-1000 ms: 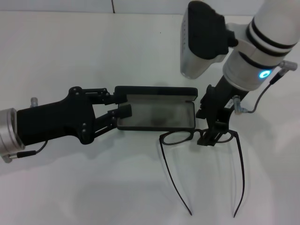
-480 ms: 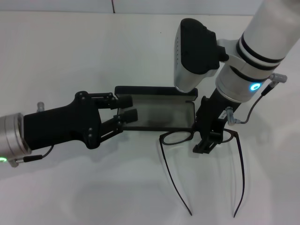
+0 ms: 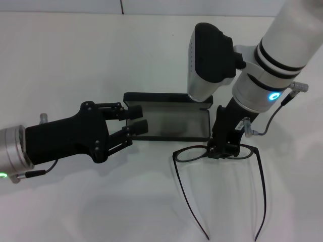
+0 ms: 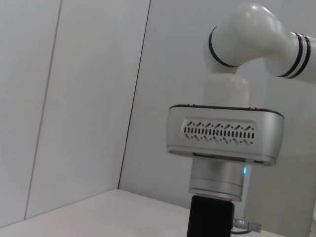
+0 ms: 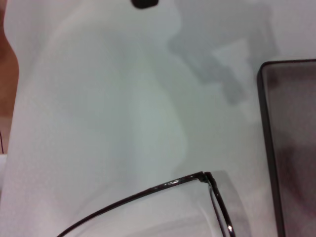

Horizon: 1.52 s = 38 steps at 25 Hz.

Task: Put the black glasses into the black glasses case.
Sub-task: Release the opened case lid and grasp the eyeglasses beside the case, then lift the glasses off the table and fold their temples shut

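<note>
The black glasses case (image 3: 171,122) lies open at the table's middle, grey lining up, with its lid (image 3: 166,97) folded back on the far side. Just in front of its right end, my right gripper (image 3: 222,151) is closing on the bridge of the black glasses (image 3: 191,154), whose temple arms stretch toward me. The right wrist view shows a corner of the glasses (image 5: 163,186) and the case's edge (image 5: 269,148). At the case's left end, my left gripper (image 3: 137,119) is open, with one finger by the lid corner and the other by the tray's edge.
White tabletop (image 3: 75,60) surrounds everything. The right arm's wrist camera housing (image 3: 207,55) hangs over the case's far right corner and also shows in the left wrist view (image 4: 224,133).
My right gripper has drawn the glasses a little toward me, away from the case. The left gripper has slid slightly nearer along the case's left end. The case has stayed put.
</note>
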Each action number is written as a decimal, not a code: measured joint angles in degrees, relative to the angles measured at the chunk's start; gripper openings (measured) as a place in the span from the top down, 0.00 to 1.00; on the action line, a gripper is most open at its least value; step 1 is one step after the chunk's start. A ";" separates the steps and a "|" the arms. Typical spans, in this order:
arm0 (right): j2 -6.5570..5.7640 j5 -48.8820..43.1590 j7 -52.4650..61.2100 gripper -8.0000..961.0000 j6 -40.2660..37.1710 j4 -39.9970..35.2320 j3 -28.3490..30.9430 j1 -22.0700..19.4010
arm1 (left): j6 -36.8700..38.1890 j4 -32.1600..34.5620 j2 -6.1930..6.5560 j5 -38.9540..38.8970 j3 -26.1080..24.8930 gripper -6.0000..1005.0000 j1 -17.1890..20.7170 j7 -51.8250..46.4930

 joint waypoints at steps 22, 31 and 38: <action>0.00 0.01 0.72 0.86 2.19 -1.47 -1.00 -2.94 | -0.01 0.00 -0.03 -0.22 -0.02 0.68 -0.01 0.10; -0.10 -0.53 1.19 0.90 -1.89 -16.78 2.61 -12.30 | 2.67 0.01 0.38 -1.59 -0.19 0.68 -0.35 -0.57; -0.25 10.16 -4.91 0.91 -2.23 -30.55 16.49 -27.96 | 7.61 0.01 -0.27 -8.00 -0.19 0.69 -0.44 -0.47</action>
